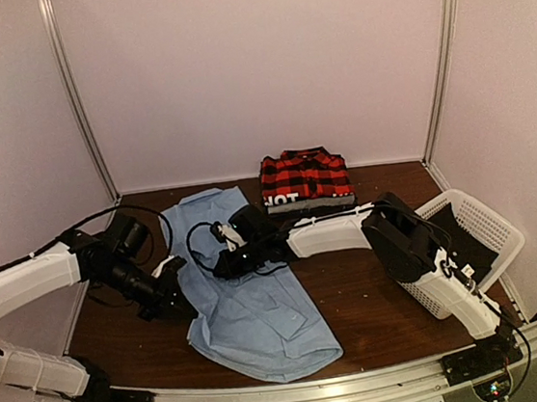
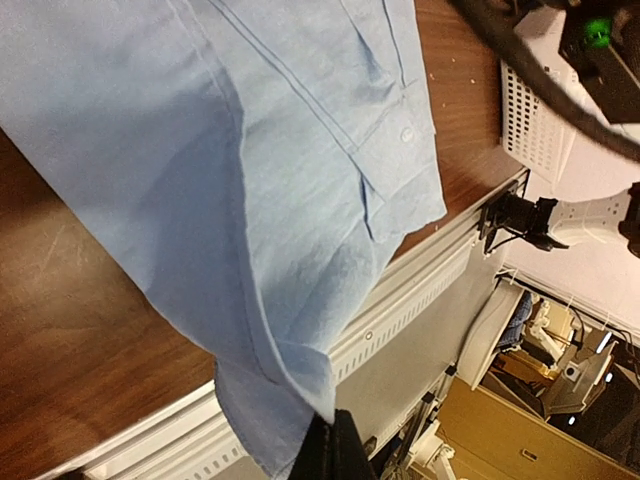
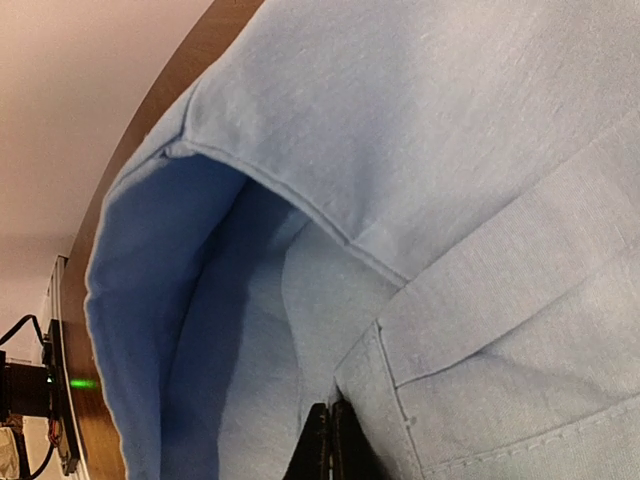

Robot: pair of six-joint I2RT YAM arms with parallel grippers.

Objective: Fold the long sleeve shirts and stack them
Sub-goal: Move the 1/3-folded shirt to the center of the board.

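A light blue long sleeve shirt [image 1: 251, 305] lies spread on the brown table, from mid-left toward the front edge. My left gripper [image 1: 177, 291] is shut on its left edge; the wrist view shows blue cloth [image 2: 290, 240] pinched between the black fingertips [image 2: 345, 450]. My right gripper [image 1: 220, 265] is shut on the same shirt further back, with a fold of cloth [image 3: 420, 330] caught between its closed fingertips [image 3: 322, 450]. A red-and-black plaid long sleeve shirt [image 1: 304, 175] lies folded at the back of the table.
A white mesh basket [image 1: 471, 236] sits tilted at the table's right edge, partly behind the right arm. Folded grey cloth lies under the plaid shirt, which has white letters. The metal front rail [image 1: 300, 391] borders the table; the booth's white walls stand close around it.
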